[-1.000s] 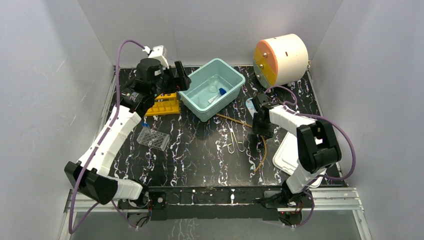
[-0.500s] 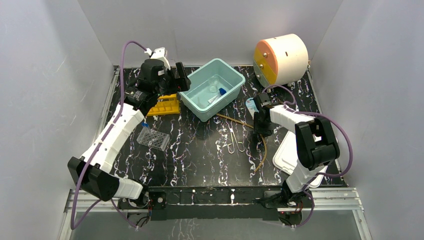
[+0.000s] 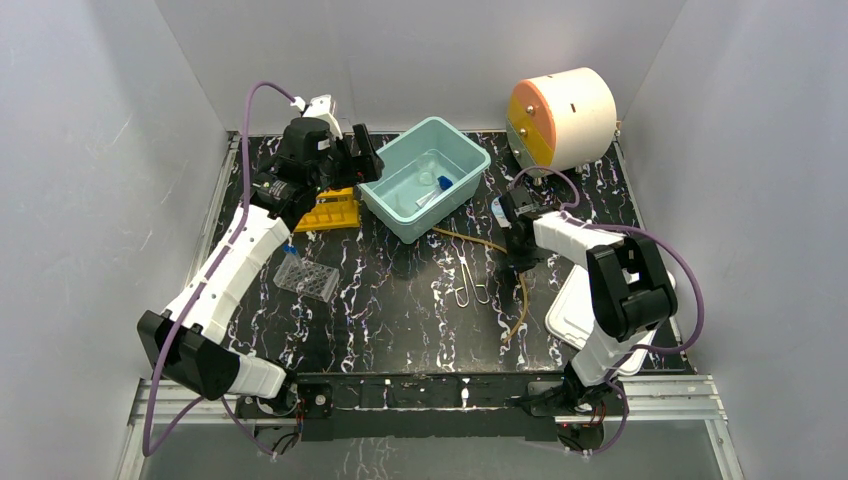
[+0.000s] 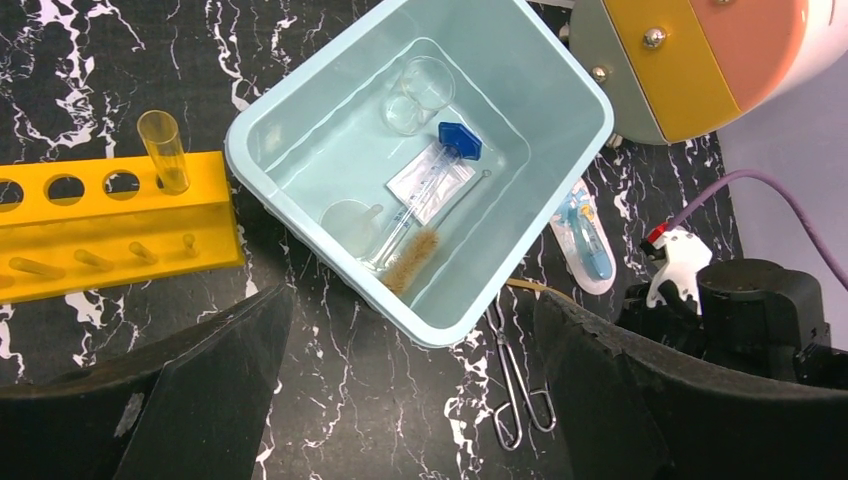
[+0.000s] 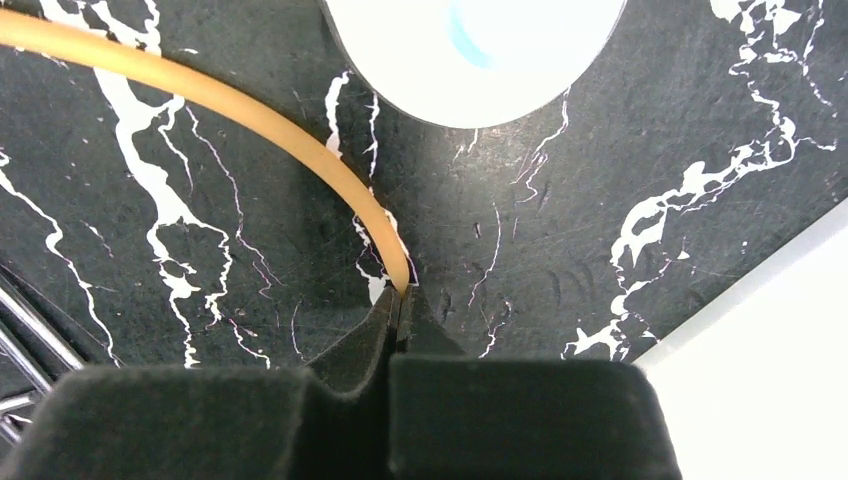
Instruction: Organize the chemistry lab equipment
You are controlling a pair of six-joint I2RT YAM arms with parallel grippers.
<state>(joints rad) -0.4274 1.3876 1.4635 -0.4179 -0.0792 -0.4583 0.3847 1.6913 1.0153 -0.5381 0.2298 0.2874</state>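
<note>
a: step in hand?
b: grasping the amber rubber tubing (image 5: 250, 115); right gripper (image 5: 400, 300) clamped on it, on the tabletop (image 3: 400, 320) just right of the teal bin (image 4: 560, 90)
a: left gripper (image 3: 362, 155)?
b: wide, empty, by the bin's left rim. next, likely: lift tubing clear of the wire clips (image 3: 472, 285)

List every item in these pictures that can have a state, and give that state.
Left claw, open, above the teal bin.
Right claw, shut on the amber tubing.
Amber tubing, pinched, the rest lying on the table.
Teal bin, uncovered, holding a brush and glass dishes.
Test tube, standing in the yellow rack, end hole.
</note>
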